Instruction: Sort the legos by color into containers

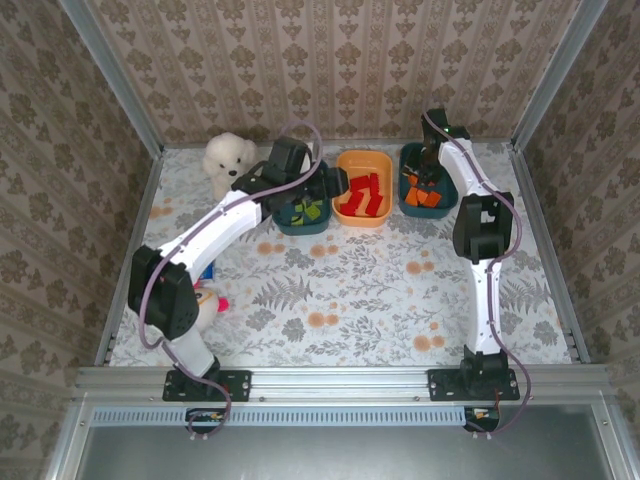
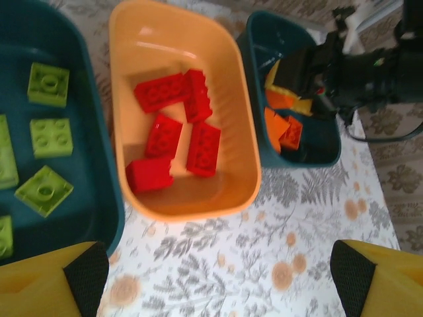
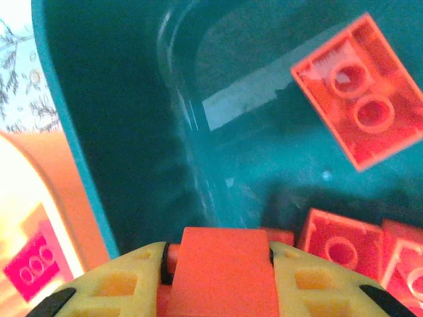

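Observation:
Three containers stand in a row at the back. The left teal bin [image 1: 300, 222] [image 2: 99, 165] holds lime green legos [image 2: 47, 84]. In the orange bin [image 1: 362, 218] [image 2: 251, 165] lie red legos [image 2: 201, 148]. The right teal bin [image 1: 410, 160] [image 2: 324, 152] holds orange legos [image 2: 281, 125] [image 3: 360, 89]. My left gripper [image 1: 332, 183] [image 2: 218, 277] hangs wide open and empty high above the left edge of the orange bin. Down inside the right teal bin, my right gripper [image 1: 428, 178] [image 3: 218, 264] is shut on an orange brick [image 3: 218, 284], just above the other orange bricks [image 3: 340, 247].
A white plush dog [image 1: 228, 155] sits at the back left, beside the left teal bin. A pink-and-yellow doll [image 1: 210, 303] lies at the left, partly under my left arm. Metal rails [image 1: 130, 260] and papered walls close in the table on three sides.

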Robot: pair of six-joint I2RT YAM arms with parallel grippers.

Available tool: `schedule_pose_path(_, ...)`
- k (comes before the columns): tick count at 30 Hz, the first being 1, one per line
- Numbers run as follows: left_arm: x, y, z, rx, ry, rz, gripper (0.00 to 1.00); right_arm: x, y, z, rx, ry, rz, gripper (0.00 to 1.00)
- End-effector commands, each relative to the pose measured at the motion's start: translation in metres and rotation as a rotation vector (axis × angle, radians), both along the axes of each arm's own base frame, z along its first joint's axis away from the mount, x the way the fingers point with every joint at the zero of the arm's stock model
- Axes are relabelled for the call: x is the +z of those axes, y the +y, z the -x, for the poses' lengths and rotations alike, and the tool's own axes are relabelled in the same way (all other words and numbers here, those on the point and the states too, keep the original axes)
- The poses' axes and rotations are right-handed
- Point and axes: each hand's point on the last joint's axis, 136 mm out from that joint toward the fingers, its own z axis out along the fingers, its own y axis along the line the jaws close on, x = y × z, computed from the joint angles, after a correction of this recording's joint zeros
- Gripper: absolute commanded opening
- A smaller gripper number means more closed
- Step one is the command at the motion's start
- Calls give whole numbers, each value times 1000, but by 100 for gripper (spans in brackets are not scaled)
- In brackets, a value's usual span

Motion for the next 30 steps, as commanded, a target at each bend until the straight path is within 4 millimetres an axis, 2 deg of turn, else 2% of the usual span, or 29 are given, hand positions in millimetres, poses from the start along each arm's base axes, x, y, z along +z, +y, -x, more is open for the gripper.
schedule_pose_path(1,24,-19,-18,-47,-57,51,90,-1,-1,-10,-26,-3,-59,26)
schedule_pose_path(6,35,-39,-34,-77,-74,78,90,-22,-7,-11,-58,32,-84,29)
schedule_pose_path(9,41,-51,-37,-107,-88,72,90,-27,-7,-10,-61,43,-90,33)
schedule_pose_path(13,45,-63,-36,-136,-97,59,90,-29,-10,-9,-67,51,-92,42)
schedule_pose_path(16,48,-66,-32,-145,-101,60,90,-21,-9,-9,-61,41,-103,47)
schedule_pose_path(21,53,-62,-25,-147,-110,41,90,18,-8,-12,-50,-30,-98,60)
schedule_pose_path(23,56,-58,-21,-145,-123,24,90,41,-10,-12,-46,-71,-89,62)
schedule_pose_path(26,62,-50,-9,-150,-142,-11,90,88,-14,-5,-52,-146,-58,68)
schedule_pose_path(29,61,-31,6,-124,-137,-44,90,136,-16,13,-58,-235,-8,75)
schedule_pose_path(30,59,-23,11,-111,-132,-54,90,149,-15,20,-61,-267,10,88)
